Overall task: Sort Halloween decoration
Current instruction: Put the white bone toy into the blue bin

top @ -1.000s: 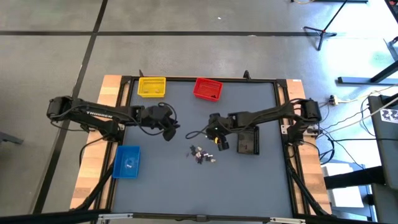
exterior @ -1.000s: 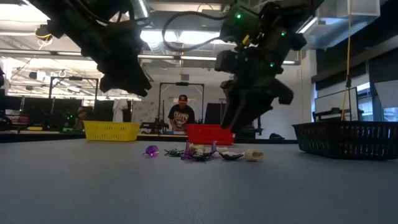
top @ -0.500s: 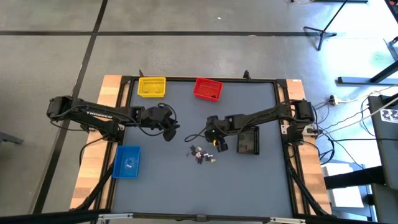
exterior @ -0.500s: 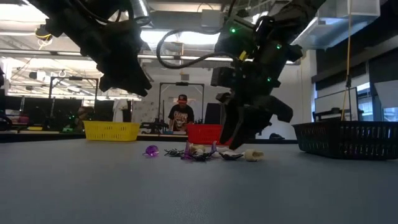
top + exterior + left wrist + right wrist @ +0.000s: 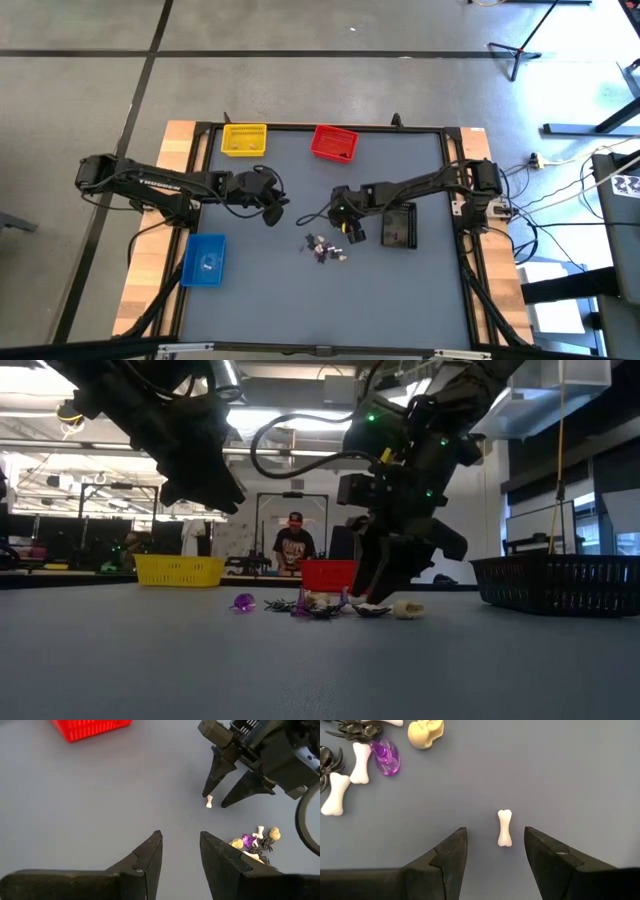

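The Halloween decoration lies as a small pile of trinkets (image 5: 325,248) in the middle of the grey table: white bones, a purple piece, dark spiders and a tan skull (image 5: 425,732). One white bone (image 5: 504,827) lies apart from the pile, flat on the table. My right gripper (image 5: 495,832) stands open low over it, one finger on either side, touching neither the bone nor the pile; the left wrist view shows the same bone (image 5: 209,801) between those fingers. My left gripper (image 5: 180,836) hangs open and empty above the table, left of the pile.
A yellow bin (image 5: 244,139) and a red bin (image 5: 334,143) stand at the far edge. A blue bin (image 5: 205,259) is at the near left, and a black bin (image 5: 400,226) sits just right of my right gripper. A person shows in the room beyond the table (image 5: 293,545).
My right gripper has sunk toward the table over the lone white bone, staying open. The trinkets have not moved.
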### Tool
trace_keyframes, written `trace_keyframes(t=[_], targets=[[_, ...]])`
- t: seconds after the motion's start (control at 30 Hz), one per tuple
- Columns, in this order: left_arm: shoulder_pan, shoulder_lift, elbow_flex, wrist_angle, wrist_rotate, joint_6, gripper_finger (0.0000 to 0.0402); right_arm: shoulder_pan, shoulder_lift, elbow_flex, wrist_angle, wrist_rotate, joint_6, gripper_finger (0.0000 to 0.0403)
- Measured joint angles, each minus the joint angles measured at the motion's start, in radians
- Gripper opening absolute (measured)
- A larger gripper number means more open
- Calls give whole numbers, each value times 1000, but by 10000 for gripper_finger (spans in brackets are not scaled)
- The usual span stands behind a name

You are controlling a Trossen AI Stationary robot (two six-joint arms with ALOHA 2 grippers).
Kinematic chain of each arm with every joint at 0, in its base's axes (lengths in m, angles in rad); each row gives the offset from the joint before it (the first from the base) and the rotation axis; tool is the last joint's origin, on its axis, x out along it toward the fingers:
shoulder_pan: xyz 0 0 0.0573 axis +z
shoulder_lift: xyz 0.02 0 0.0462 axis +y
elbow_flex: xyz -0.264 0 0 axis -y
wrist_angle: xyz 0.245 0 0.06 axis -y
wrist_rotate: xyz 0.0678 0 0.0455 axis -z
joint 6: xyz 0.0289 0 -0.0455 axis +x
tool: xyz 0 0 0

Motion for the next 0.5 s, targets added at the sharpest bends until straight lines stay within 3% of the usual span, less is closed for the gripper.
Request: trace_keyframes(t=[0.5], targets=[[0,0,0,0,-6,0,124,-27,1,0,-7,-49,61,193]])
